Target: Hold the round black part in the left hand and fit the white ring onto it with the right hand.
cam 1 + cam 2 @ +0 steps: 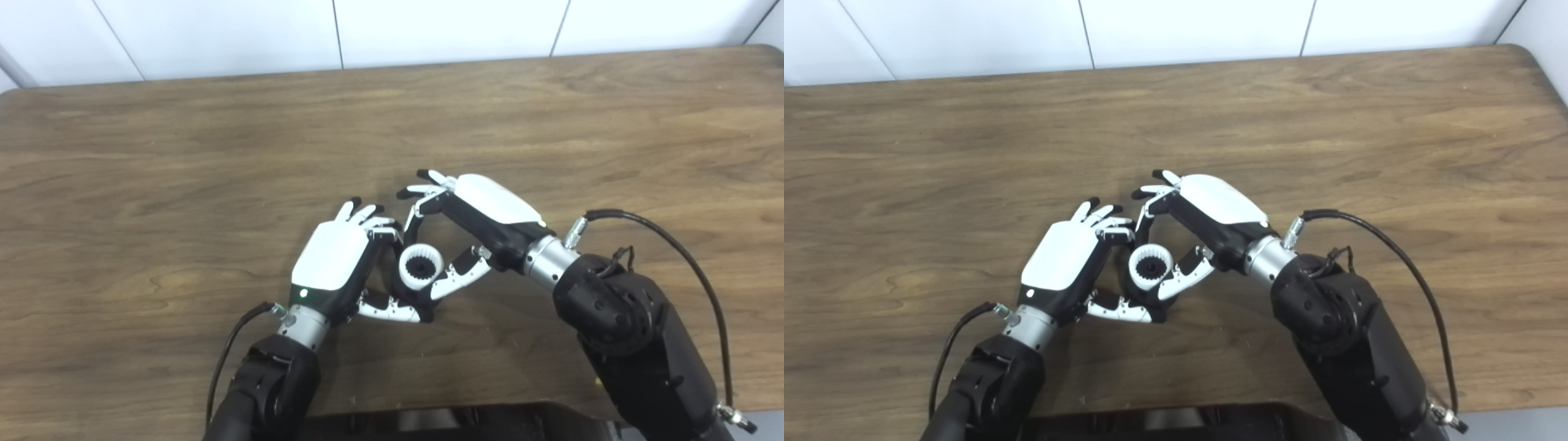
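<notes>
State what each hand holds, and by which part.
The left hand holds the black part by its sides, and the right hand pinches the white ring at its outer rim; black part sits inside.

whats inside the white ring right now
A dark toothed round part shows through the white ring. Its lower body is covered by the ring and the fingers of both hands, left hand and right hand.

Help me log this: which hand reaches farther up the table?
The right hand; its fingertips extend beyond those of the left hand.
</notes>
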Robot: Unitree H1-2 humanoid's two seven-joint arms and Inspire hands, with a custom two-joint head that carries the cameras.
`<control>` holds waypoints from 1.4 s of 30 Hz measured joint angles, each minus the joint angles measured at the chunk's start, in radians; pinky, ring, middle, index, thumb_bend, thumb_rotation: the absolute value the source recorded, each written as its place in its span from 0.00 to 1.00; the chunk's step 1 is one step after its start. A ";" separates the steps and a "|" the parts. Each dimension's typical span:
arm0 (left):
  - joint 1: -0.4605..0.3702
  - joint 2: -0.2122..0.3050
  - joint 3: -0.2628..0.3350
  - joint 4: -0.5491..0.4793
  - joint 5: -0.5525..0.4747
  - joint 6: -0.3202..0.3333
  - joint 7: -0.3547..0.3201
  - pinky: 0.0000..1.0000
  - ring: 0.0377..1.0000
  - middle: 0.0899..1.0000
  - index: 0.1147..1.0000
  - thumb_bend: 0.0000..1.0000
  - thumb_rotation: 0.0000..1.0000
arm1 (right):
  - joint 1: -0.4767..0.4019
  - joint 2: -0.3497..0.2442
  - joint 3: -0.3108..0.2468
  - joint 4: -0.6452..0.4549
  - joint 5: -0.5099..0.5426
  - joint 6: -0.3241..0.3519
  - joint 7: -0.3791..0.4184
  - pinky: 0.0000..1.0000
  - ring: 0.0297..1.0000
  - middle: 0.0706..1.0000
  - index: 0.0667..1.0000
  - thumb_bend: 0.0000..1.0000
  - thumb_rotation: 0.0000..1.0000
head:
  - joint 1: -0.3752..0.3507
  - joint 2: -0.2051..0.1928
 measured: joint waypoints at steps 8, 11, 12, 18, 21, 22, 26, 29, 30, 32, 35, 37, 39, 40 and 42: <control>0.000 -0.001 0.000 -0.002 0.000 0.000 -0.003 1.00 0.90 0.75 0.42 0.52 0.05 | 0.002 0.005 0.000 0.000 -0.004 0.000 0.000 1.00 1.00 0.87 0.45 0.52 0.14 | -0.006 0.002; 0.000 -0.001 0.000 -0.002 0.000 0.000 -0.003 1.00 0.90 0.76 0.42 0.52 0.05 | 0.002 0.005 0.000 0.000 -0.004 0.000 0.000 1.00 1.00 0.87 0.45 0.52 0.14 | -0.006 0.002; 0.000 -0.001 0.000 -0.002 0.000 0.000 -0.003 1.00 0.90 0.76 0.42 0.52 0.05 | 0.002 0.005 0.000 0.001 -0.004 0.000 0.000 1.00 1.00 0.87 0.45 0.52 0.14 | -0.006 0.002; 0.000 -0.001 0.000 -0.002 0.000 0.000 -0.003 1.00 0.90 0.76 0.42 0.52 0.05 | 0.003 0.006 0.000 0.004 -0.004 0.000 -0.001 1.00 1.00 0.87 0.45 0.52 0.14 | -0.006 0.002; 0.000 -0.001 0.000 -0.002 0.000 0.000 -0.002 1.00 0.90 0.76 0.42 0.52 0.05 | 0.004 0.006 0.000 0.004 -0.003 0.000 -0.002 1.00 1.00 0.87 0.45 0.52 0.14 | -0.008 0.006; 0.000 -0.001 0.000 -0.002 0.000 0.000 -0.002 1.00 0.90 0.75 0.42 0.52 0.05 | 0.005 0.006 0.000 0.004 -0.003 0.000 -0.002 1.00 1.00 0.87 0.45 0.52 0.14 | -0.008 0.006; 0.000 -0.001 0.000 -0.002 0.000 0.000 -0.001 1.00 0.90 0.76 0.42 0.52 0.06 | 0.005 0.005 0.000 0.005 -0.003 0.000 -0.003 1.00 1.00 0.87 0.45 0.52 0.14 | -0.008 0.006; 0.000 -0.002 0.000 -0.002 0.000 0.000 -0.001 1.00 0.90 0.76 0.42 0.52 0.06 | 0.006 0.005 0.000 0.012 -0.004 0.000 -0.003 1.00 1.00 0.87 0.45 0.52 0.14 | -0.008 0.006; 0.000 -0.002 0.000 -0.002 0.000 0.000 -0.001 1.00 0.90 0.76 0.42 0.52 0.06 | 0.007 0.005 0.000 0.015 -0.004 0.000 -0.004 1.00 1.00 0.87 0.45 0.52 0.14 | -0.011 0.008; 0.000 -0.001 0.000 -0.002 0.000 0.000 -0.001 1.00 0.90 0.76 0.42 0.52 0.06 | 0.008 0.005 0.000 0.023 -0.004 0.000 -0.004 1.00 1.00 0.87 0.45 0.52 0.14 | -0.011 0.008; 0.000 -0.002 0.000 -0.003 0.000 0.000 -0.001 1.00 0.90 0.76 0.42 0.52 0.06 | 0.009 0.004 0.000 0.026 -0.004 0.000 -0.005 1.00 1.00 0.87 0.45 0.52 0.14 | -0.011 0.008; 0.000 -0.002 0.000 -0.003 0.001 0.000 -0.001 1.00 0.90 0.76 0.42 0.52 0.06 | 0.009 0.004 0.000 0.026 -0.004 -0.001 -0.006 1.00 1.00 0.87 0.45 0.52 0.14 | -0.011 0.008; 0.000 -0.002 0.000 -0.003 0.001 0.000 -0.001 1.00 0.90 0.76 0.42 0.52 0.06 | 0.009 0.004 -0.001 0.027 -0.003 -0.002 -0.007 1.00 1.00 0.87 0.45 0.52 0.14 | -0.011 0.008; 0.000 -0.002 0.000 -0.003 0.001 0.000 -0.001 1.00 0.90 0.76 0.42 0.52 0.06 | 0.009 0.004 -0.001 0.028 -0.003 -0.002 -0.007 1.00 1.00 0.87 0.45 0.52 0.14 | -0.011 0.008; 0.000 -0.002 0.000 -0.003 0.001 0.000 -0.001 1.00 0.90 0.76 0.42 0.52 0.06 | 0.009 0.004 -0.001 0.029 -0.003 -0.002 -0.007 1.00 1.00 0.87 0.45 0.52 0.14 | -0.015 0.011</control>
